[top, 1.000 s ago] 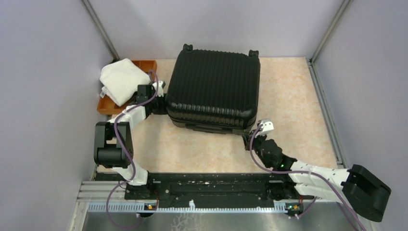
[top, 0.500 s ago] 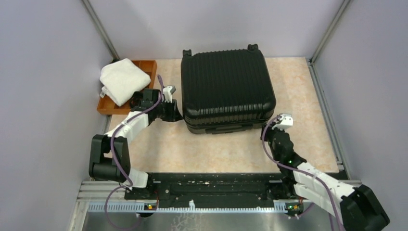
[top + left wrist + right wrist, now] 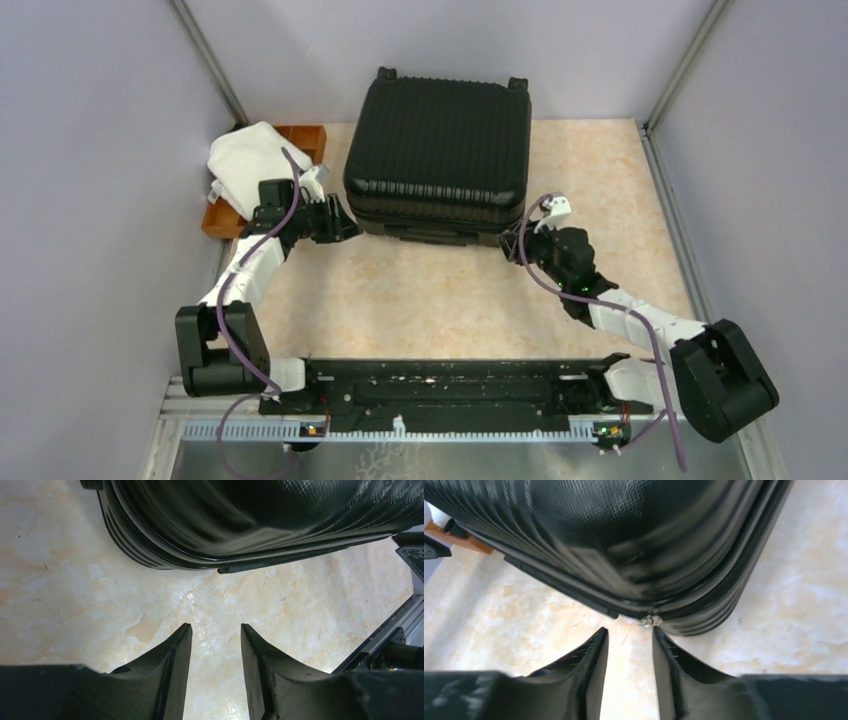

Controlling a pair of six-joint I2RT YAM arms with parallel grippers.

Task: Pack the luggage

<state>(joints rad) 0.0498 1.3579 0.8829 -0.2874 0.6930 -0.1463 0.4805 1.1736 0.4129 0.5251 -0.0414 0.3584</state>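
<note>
Tabletop holds luggage just beyond left tool and right tool.

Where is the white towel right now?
In the top view, the folded white towel lies on the brown wooden tray at the far-left corner, left of the closed suitcase and just beyond the left hand.

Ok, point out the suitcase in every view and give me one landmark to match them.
Top external: the luggage lies flat at the back centre, between the two arms.
Left wrist: luggage spans the top of the picture.
Right wrist: luggage fills the upper half.
Shared landmark: the zipper seam along its near side.
</note>
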